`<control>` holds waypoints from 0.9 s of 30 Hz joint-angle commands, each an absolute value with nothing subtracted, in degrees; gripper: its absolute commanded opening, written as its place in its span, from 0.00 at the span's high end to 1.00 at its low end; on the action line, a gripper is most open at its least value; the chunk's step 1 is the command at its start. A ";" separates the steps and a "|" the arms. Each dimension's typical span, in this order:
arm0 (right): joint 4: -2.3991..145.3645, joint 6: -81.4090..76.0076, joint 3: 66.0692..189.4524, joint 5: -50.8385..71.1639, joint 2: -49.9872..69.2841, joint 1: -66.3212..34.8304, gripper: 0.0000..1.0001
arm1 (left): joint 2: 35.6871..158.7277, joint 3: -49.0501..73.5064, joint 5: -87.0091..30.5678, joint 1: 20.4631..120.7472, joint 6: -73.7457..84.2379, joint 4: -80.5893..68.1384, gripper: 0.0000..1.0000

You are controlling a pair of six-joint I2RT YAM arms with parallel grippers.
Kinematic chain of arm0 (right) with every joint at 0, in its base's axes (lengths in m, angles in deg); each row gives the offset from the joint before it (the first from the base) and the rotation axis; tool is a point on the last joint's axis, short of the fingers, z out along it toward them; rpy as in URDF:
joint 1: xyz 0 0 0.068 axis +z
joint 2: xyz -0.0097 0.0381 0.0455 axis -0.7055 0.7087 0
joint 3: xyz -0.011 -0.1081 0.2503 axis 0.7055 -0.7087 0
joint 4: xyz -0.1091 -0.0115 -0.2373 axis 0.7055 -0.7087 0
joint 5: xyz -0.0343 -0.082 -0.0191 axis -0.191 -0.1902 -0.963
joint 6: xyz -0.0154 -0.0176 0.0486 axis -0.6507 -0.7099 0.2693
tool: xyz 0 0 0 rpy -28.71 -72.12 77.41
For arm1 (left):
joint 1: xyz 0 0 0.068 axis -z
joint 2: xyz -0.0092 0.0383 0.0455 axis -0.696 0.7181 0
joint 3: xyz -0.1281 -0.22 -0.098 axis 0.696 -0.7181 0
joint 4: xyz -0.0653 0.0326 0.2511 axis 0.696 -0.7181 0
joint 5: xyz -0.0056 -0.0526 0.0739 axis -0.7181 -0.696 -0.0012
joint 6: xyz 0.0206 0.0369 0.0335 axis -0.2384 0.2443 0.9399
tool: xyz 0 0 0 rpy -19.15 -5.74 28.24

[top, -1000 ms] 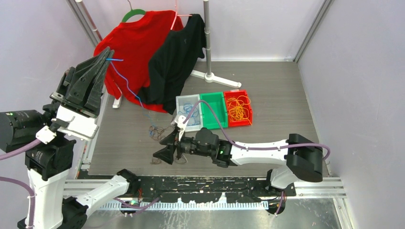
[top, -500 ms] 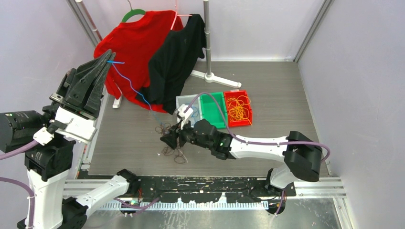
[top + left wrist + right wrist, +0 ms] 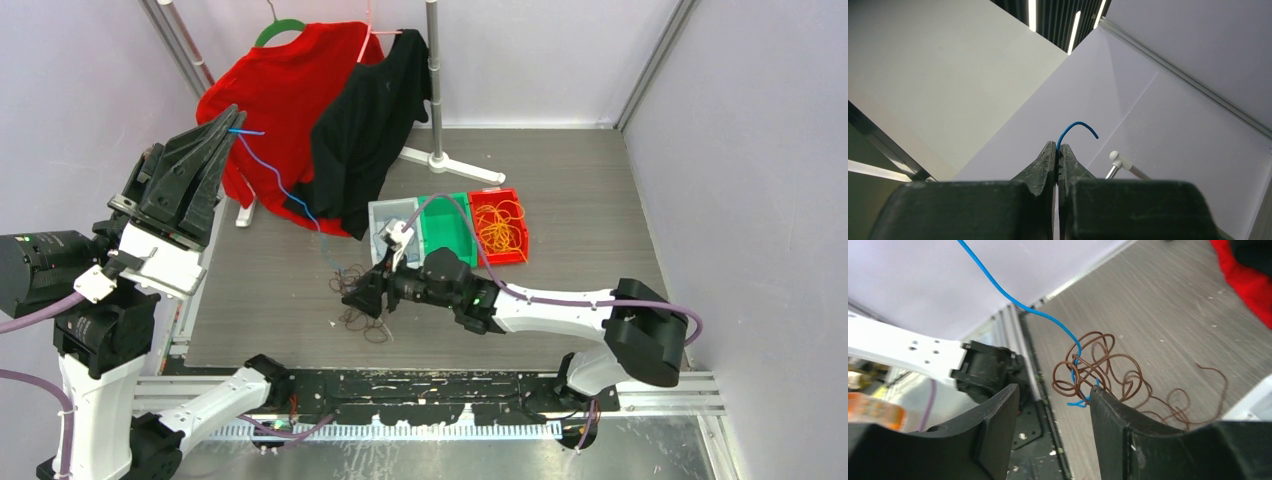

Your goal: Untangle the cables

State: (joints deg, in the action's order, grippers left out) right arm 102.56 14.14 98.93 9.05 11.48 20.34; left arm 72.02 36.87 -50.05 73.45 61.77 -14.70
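Note:
My left gripper is raised high at the left, shut on the end of a blue cable. In the left wrist view the blue cable's tip curls out above the closed left gripper. The blue cable slopes down into a dark brown cable tangle on the table. My right gripper hovers over that tangle, open. From the right wrist, the brown tangle lies just past the right gripper, nothing between the jaws. The blue cable threads through it, looping by one fingertip. Yellow-orange cables lie apart.
Three bins stand side by side at mid-table: a clear bin, a green bin and a red bin holding the yellow-orange cables. A red shirt and a black shirt hang at the back by a stand pole.
My right gripper has moved up and away from the near edge towards the tangle, its jaws narrowing a little. The brown tangle has shifted right. The left gripper holds still.

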 commanded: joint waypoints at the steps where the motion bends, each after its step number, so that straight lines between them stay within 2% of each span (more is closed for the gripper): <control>1: 116.29 24.82 96.67 22.88 6.93 16.18 0.42 | 71.81 37.00 -50.29 73.38 61.21 -13.65 1.00; 7: 118.23 27.90 97.35 27.06 5.20 13.64 0.41 | 71.90 37.00 -50.57 73.37 60.93 -13.43 1.00; 10: 113.59 25.76 99.38 26.67 5.84 13.58 0.41 | 71.97 37.09 -50.55 73.45 60.78 -13.34 1.00; 14: 113.94 24.11 100.13 27.29 9.51 13.65 0.37 | 72.07 37.50 -50.55 73.37 60.70 -13.36 1.00; 20: 113.44 21.88 103.28 27.07 15.92 14.80 0.36 | 72.27 38.26 -50.60 73.40 60.73 -13.34 1.00; 24: 113.46 21.00 104.64 26.80 18.72 14.85 0.38 | 72.34 38.58 -50.67 73.33 60.68 -13.34 1.00; 27: 113.86 21.55 105.25 26.97 19.92 14.85 0.47 | 72.32 38.72 -50.72 73.33 60.69 -13.34 1.00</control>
